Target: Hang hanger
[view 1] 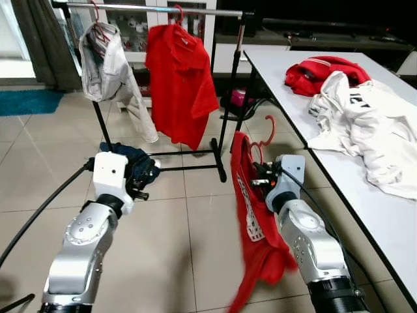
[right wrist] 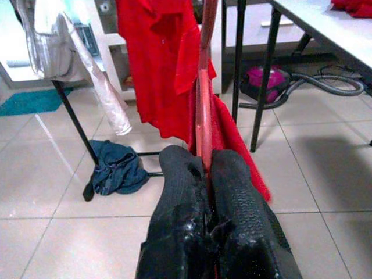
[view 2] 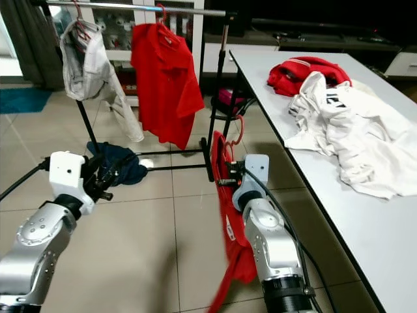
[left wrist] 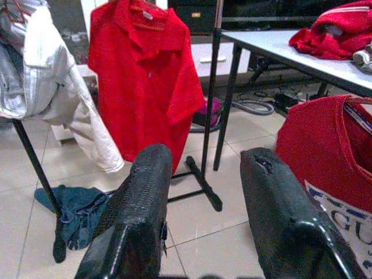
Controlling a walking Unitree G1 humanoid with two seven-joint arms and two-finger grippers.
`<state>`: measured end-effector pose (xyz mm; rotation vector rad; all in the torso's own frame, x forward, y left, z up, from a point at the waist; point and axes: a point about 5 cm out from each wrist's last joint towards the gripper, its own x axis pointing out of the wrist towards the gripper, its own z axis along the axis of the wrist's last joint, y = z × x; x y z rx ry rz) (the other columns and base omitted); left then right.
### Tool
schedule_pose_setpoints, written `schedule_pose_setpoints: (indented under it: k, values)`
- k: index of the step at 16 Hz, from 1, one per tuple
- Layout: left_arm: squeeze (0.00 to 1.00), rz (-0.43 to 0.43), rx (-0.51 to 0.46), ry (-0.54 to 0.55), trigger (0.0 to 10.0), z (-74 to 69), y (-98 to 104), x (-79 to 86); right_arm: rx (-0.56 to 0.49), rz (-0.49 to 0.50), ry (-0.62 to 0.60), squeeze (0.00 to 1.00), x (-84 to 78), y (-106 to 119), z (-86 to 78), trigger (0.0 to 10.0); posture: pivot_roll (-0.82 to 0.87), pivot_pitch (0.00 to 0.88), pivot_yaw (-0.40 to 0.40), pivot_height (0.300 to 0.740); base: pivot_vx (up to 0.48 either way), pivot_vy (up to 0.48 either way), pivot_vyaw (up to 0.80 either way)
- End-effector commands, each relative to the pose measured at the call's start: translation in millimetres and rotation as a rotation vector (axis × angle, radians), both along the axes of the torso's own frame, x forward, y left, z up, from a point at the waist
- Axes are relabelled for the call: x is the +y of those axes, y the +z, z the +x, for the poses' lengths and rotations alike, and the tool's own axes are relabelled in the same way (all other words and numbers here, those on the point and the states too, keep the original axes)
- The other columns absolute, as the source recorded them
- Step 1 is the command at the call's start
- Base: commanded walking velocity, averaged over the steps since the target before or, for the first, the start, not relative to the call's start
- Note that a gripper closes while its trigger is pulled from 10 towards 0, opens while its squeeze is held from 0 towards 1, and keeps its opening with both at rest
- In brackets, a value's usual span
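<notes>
Hanger (right wrist: 204,87), red, is clamped between the closed fingers of the right claw (right wrist: 206,168); the right wrist view shows this grip plainly, while the head views show only the hook (view 1: 266,130) rising above that claw, off the counter's near-left edge. One red shirt (view 1: 251,222) hangs from the held hanger toward the floor, its lower part blurred. The left claw (left wrist: 200,174) is open and empty, fingers spread, as the left wrist view shows; in the head views it is held low over the tiles in front of the rack. One clothes rack (view 1: 156,9) carries two garments: a white shirt (view 1: 107,62) and a red shirt (view 1: 176,81). One dark garment (view 1: 133,163) lies on the floor by the rack's base. The counter (view 1: 293,65) holds two items, a red garment (view 1: 322,72) and a white garment (view 1: 371,124), the latter cut off at the right edge.
</notes>
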<state>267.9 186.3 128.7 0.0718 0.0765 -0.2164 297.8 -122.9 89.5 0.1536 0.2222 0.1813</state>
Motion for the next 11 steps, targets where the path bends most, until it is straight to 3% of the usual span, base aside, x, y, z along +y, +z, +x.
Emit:
schedule_pose_setpoints:
  k: [1, 4, 7, 11]
  values:
    - [0.00, 0.004, 0.002, 0.000, 10.0, 0.4, 1.5, -3.3, -0.076, -0.018, -0.028, 0.00, -2.8, 12.7, 5.2, 10.0, -0.04, 0.000, -0.048, 0.727, 0.337, 0.000, 0.00]
    - [0.00, 0.000, 0.003, 0.016, 10.0, -1.8, 2.4, 1.2, -0.082, -0.041, 0.060, 0.00, 4.2, 15.7, 4.8, 10.0, -0.05, 0.000, -0.048, 0.727, 0.336, 0.000, 0.00]
    - [0.00, -0.008, 0.005, 0.004, 10.0, -0.1, 3.1, -2.2, -0.079, -0.010, 0.065, 0.00, 3.1, 14.3, 1.3, 10.0, -0.05, 0.000, -0.032, 0.727, 0.336, 0.000, 0.71]
    - [0.00, -0.008, 0.010, 0.000, 10.0, 2.0, 3.1, -2.2, -0.081, 0.061, 0.065, 0.00, 4.3, 18.6, 0.8, 10.0, -0.06, 0.000, -0.033, 0.727, 0.333, 0.000, 0.00]
